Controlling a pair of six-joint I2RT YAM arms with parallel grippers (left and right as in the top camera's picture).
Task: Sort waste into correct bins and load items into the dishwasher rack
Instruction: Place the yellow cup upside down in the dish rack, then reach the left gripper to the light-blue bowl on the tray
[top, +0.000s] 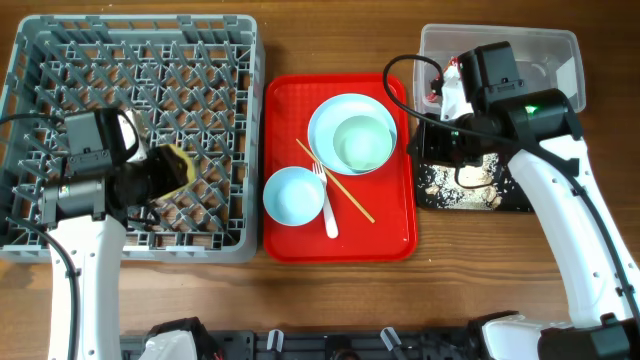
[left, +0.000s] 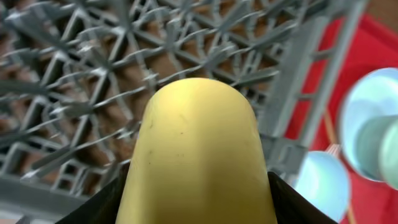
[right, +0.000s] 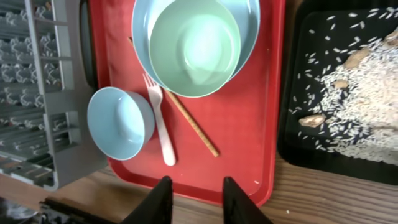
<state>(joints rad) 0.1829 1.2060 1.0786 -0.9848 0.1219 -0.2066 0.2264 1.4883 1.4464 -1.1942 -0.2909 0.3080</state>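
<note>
My left gripper is shut on the small yellow cup and holds it over the front right part of the grey dishwasher rack. Its dark fingers flank the cup. On the red serving tray a mint bowl sits in the round plate. A second bowl, the white fork and the wooden chopsticks lie beside it. My right gripper hangs open and empty, high up between the serving tray and the black tray.
Rice-like food scraps cover the black tray. The clear tub stands behind it at the back right, partly hidden by my right arm, with something red inside. Wood tabletop lies along the front.
</note>
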